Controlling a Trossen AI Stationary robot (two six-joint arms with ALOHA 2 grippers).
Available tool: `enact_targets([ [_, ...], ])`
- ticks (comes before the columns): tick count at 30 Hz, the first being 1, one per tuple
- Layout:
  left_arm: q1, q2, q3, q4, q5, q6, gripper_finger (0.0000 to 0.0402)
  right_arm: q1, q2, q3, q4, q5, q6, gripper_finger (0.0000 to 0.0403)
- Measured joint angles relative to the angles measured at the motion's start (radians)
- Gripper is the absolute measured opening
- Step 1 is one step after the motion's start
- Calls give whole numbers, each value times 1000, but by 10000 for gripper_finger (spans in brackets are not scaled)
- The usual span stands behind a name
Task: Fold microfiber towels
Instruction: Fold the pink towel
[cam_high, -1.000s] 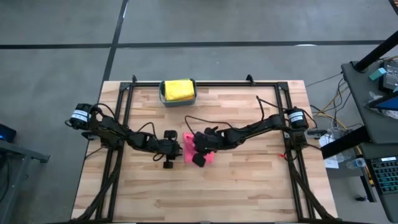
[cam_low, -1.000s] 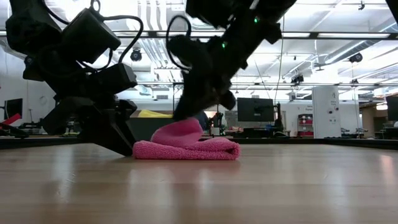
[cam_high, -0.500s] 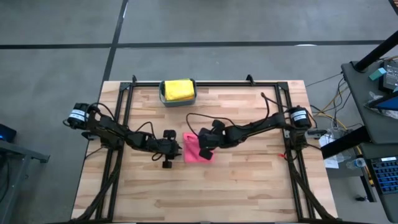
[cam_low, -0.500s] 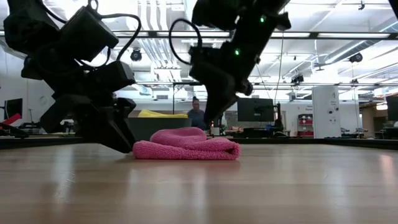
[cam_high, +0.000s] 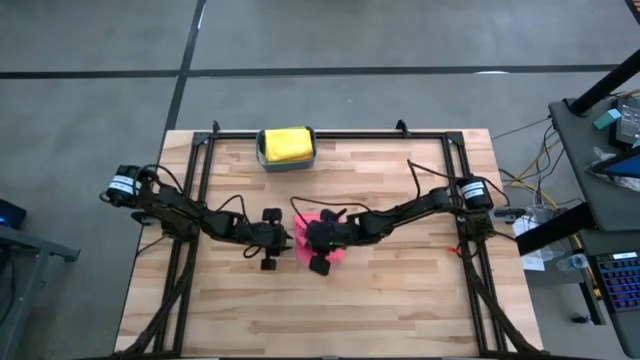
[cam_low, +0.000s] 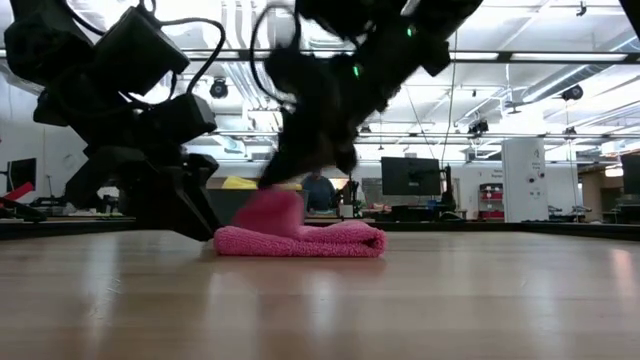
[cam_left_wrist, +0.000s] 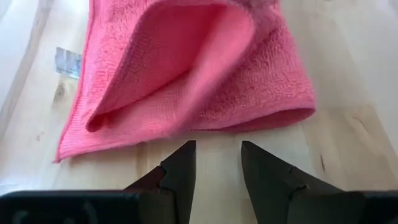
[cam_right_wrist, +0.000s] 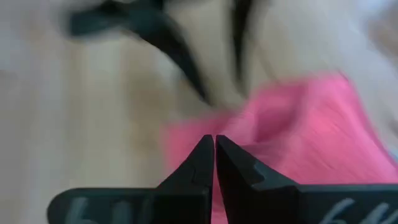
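The pink towel (cam_high: 328, 232) lies folded on the bench (cam_high: 400, 300), near its middle. The left hand (cam_left_wrist: 216, 163), fingers apart and empty, rests just beside the towel. The right hand (cam_right_wrist: 214, 163), fingers together, holds up a flap of the towel. Behind the pink towel, a yellow towel (cam_high: 287, 144) sits in the teal bin (cam_high: 262, 160).

Pink towel (cam_high: 325, 238) — from above, mostly covered by the right gripper (cam_high: 318, 240); only edges show. Right wrist view: smeared, the dark shapes beyond the towel unreadable. Left wrist view: towel's far edge cut off by the frame. Teal bin (cam_high: 262, 158) — yellow cloth (cam_high: 286, 144) fills it; anything beneath is hidden.
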Motion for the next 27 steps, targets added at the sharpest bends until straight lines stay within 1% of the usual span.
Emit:
enact_targets([
  [3,0,-36,1,-70,-7,4,114,10,-10,12,21,-39,-23,11],
  [5,0,-80,7,-152,-28,-1,114,14,-19,23,-13,-41,-48,11],
  [8,0,-156,14,-243,-32,-2,114,15,-35,39,-71,-40,-77,11],
  [13,-1,-290,13,-256,-31,3,114,17,-52,43,-143,-37,-118,11],
  [17,-2,-364,11,-245,-27,-3,114,21,-74,38,-212,16,-120,11],
  [20,-2,-383,6,-254,-1,-44,114,32,-89,26,-271,50,-118,11],
  [24,-15,-376,-17,-276,125,-135,114,72,-105,9,-347,66,-120,11],
  [27,-37,-334,-27,-275,130,-190,114,106,-111,-7,-376,66,-131,11],
])
